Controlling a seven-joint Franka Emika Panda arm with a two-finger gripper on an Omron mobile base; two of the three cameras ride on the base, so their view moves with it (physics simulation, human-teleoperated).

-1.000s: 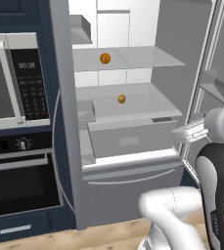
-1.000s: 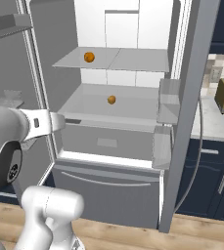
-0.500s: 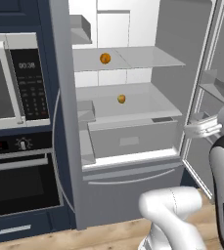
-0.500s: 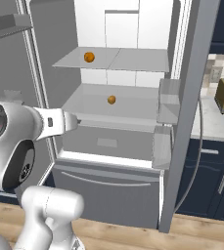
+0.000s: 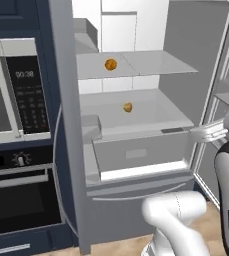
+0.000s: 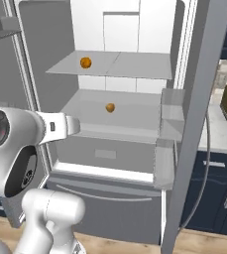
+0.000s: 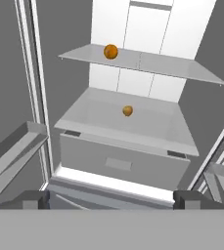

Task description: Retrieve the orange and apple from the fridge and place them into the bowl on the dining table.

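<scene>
Standing open with both doors swung aside, the tall grey steel fridge (image 5: pixel 136 150) shows its white inside, and on the upper glass shelf, toward the left, sits the round bright orange fruit (image 5: pixel 110 64), which I take for the orange. Below it, on the lower white shelf and a little more to the right, lies the smaller round orange-brown fruit (image 5: pixel 128 107), probably the apple, though it is too small to tell surely. At the right, the white arm's two-finger gripper (image 7: pixel 111 197) hangs in front of the fridge, jaws spread wide and empty, well apart from both fruits.
</scene>
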